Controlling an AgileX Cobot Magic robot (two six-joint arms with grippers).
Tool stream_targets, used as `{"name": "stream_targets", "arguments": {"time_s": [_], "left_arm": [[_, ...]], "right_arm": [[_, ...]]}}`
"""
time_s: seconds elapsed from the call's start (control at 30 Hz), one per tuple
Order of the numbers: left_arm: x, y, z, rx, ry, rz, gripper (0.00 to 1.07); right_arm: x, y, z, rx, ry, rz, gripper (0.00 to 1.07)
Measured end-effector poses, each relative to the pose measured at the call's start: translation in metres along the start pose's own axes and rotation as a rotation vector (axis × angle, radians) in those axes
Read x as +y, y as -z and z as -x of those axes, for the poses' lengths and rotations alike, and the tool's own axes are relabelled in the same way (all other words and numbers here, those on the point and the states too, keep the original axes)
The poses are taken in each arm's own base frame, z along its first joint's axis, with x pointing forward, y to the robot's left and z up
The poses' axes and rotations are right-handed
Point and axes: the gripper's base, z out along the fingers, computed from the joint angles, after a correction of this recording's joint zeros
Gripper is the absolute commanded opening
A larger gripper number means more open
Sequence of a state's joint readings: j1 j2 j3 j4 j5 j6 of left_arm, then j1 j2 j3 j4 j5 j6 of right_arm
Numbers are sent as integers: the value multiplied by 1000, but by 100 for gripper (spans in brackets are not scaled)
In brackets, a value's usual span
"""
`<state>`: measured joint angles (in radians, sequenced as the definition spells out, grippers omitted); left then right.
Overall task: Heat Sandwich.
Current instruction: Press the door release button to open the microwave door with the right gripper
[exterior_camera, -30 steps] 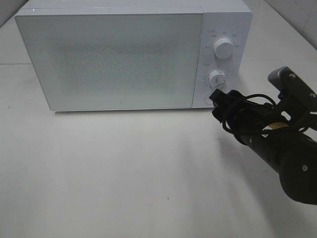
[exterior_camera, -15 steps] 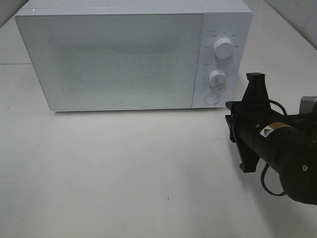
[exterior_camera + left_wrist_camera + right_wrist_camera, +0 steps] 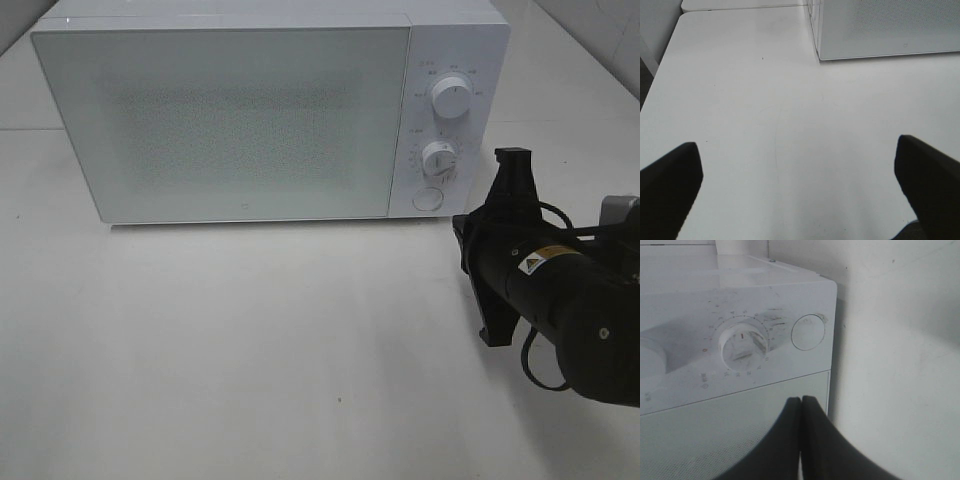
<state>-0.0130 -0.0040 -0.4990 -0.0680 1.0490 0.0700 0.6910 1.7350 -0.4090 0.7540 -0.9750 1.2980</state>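
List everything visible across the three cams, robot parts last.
microwave: 1, white, back of the table, door shut
upper dial: 1, white, on the microwave's right panel
lower dial: 1, white, under the upper dial
button: 1, white, round, below the lower dial
table: 1, white, under the microwave
right arm: 1, black, right of the panel
right tool: 1, black, shut, empty, facing the panel
left tool: 1, black, open, empty, above the table

Left gripper (image 3: 796, 147): holding fingers wide apart.
Right gripper (image 3: 801, 400): pressing fingers fully together.
Right arm (image 3: 565, 300): reaching forward.
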Motion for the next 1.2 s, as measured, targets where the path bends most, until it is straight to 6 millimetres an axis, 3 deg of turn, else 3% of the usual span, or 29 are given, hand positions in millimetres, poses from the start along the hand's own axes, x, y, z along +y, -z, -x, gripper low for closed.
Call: {"name": "stream_targets", "arguments": {"time_s": [0.73, 1.2], "left_arm": [[0, 0, 0, 0, 0, 0, 100], [0, 0, 0, 0, 0, 0, 100]], "right_arm": [[-4, -81, -1, 46, 19, -32, 0], [1, -115, 4, 23, 1, -33, 0]]}}
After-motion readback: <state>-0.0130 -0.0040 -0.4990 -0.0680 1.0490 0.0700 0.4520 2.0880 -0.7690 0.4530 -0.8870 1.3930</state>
